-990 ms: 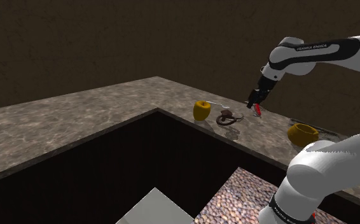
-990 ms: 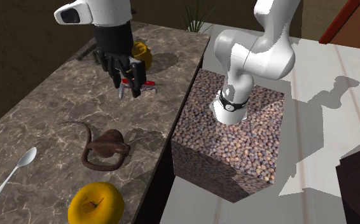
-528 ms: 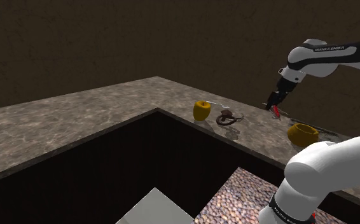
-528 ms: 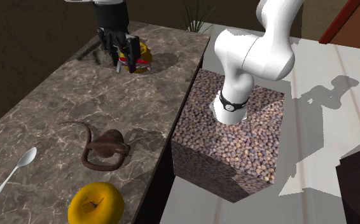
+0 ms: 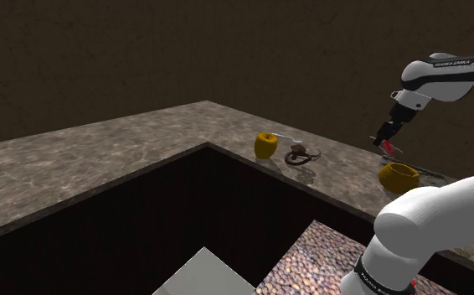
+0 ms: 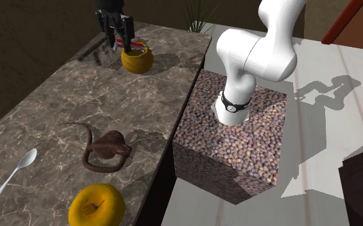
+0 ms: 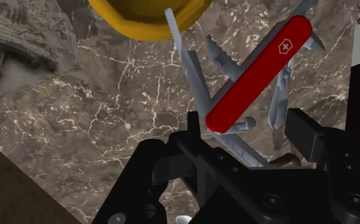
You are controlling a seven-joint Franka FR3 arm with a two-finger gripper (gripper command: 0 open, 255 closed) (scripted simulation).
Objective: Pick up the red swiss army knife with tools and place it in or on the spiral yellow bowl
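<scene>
My black gripper (image 6: 121, 33) is shut on the red swiss army knife (image 6: 128, 45), whose grey tools are fanned out. In the wrist view the knife (image 7: 259, 73) lies slantwise between my fingers (image 7: 303, 130), and one long blade reaches the rim of the spiral yellow bowl (image 7: 150, 16). In the shoulder view the gripper (image 5: 386, 141) holds the knife (image 5: 389, 148) in the air, a little above and to the left of the bowl (image 5: 399, 176). The bowl (image 6: 136, 60) stands upright on the marble counter (image 6: 58, 96).
Along the counter lie a brown coiled object (image 6: 107, 151), a round yellow object (image 6: 97, 205) and a white spoon (image 6: 10, 176). The counter's edge (image 5: 227, 155) drops into a dark recess. My pebbled stand (image 6: 228, 138) sits beside the counter.
The gripper has carried the knife along the counter to the shoulder view's right, away from the brown object and up to the yellow bowl. Its grip on the knife has held.
</scene>
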